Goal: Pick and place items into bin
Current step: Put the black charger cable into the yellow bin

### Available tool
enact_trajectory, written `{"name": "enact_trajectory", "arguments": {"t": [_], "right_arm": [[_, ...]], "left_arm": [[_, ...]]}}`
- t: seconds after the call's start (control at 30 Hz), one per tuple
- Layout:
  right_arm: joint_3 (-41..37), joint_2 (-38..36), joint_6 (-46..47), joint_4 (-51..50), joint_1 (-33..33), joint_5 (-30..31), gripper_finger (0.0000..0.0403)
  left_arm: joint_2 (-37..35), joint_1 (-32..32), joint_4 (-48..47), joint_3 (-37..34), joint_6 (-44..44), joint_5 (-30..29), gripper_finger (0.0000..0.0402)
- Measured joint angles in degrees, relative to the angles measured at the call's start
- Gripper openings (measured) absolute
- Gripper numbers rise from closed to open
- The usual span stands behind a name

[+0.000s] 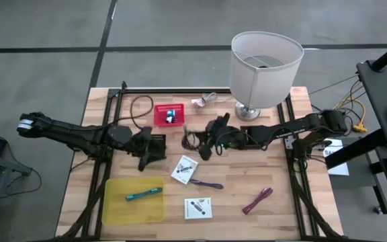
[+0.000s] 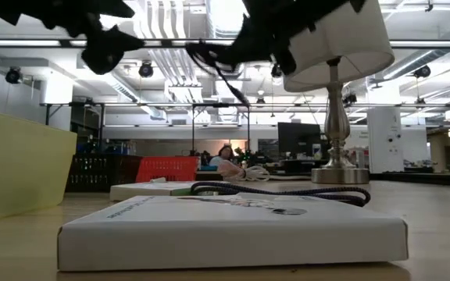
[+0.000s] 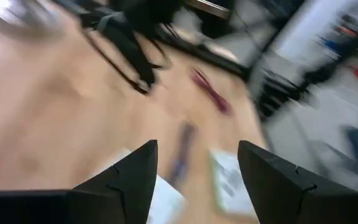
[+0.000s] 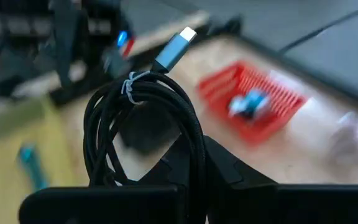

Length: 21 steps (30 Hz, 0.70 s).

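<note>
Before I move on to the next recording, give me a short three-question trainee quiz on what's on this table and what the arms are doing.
1. True or false: the right gripper holds the black cable clear of the table.
2. Multiple choice: what lies in the yellow bin? A) the teal pen B) a white card C) the magenta stick
3. Fill in: the purple cable lies on the table between two white ____.

Key
1. True: the jaws are shut on the coiled cable, lifted near the table's middle; the left gripper hangs open beside it.
2. A: the magenta stick is still on the wood.
3. Cards: the upper card and the lower card.
</note>
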Motion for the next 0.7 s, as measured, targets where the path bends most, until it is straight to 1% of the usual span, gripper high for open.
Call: {"name": "enact_trajectory", "arguments": {"t": [0.1, 0.17, 0.23, 0.3, 0.4, 0.57, 0.7], "right_arm": [[3.0, 0.0, -1.5, -0.1, 0.5, 6.2, 0.0009], [4.6, 0.0, -4.0, -0.2, 0.8, 8.1, 0.0009], [5.7, 0.0, -5.6, -0.1, 0.8, 8.7, 0.0009], [6.3, 0.0, -5.8, -0.1, 0.8, 9.2, 0.0010], [6.8, 0.0, -6.1, 0.0, 0.8, 9.3, 0.0011], [7.2, 0.0, -6.9, 0.2, 1.0, 9.3, 0.0011], [7.2, 0.0, -7.0, 0.3, 1.1, 9.3, 0.0011]], "left_arm": [[0.8, 0.0, 4.7, 0.0, 4.2, -7.5, 0.0206], [1.3, 0.0, 7.6, 0.0, 7.5, -9.9, 0.0206], [2.2, 0.1, 11.4, 0.0, 10.5, -11.1, 0.0206], [3.4, 0.1, 14.8, 0.0, 11.8, -12.2, 0.0206], [5.5, 0.7, 17.9, 0.0, 11.8, -13.5, 0.0206], [9.4, 1.9, 21.1, 0.0, 11.4, -13.8, 0.0206], [12.6, 2.5, 28.1, 0.0, 11.3, -13.9, 0.0206]]}}
